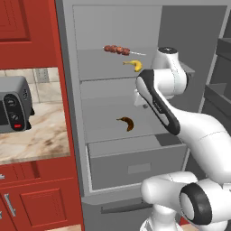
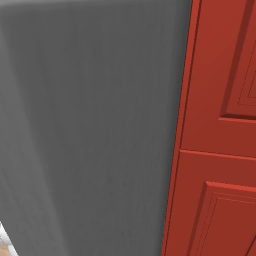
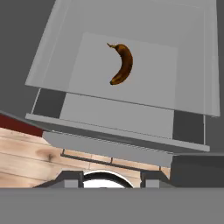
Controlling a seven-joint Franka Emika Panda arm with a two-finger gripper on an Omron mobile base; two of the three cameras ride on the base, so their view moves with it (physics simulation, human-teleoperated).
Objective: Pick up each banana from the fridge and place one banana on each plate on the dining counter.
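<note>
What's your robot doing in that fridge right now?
Gripper empty, above the shelf. Brown banana below it, untouched. Yellow banana one shelf up, beside skewer. Nothing in the way.

Kitchen: fridge [image 1: 131,149], red cabinets [image 1: 27,22], toaster oven [image 1: 14,104]

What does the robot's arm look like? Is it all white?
Mostly white. The arm is made of smooth, rounded, glossy white pieces shaped like fat tubes. Where the pieces join there are dark, nearly black bands and rings, with a big dark ring on the round joint low down. At the top sits a white cap with a dark top. The hand view shows small grey finger tips. No cables show.
</note>
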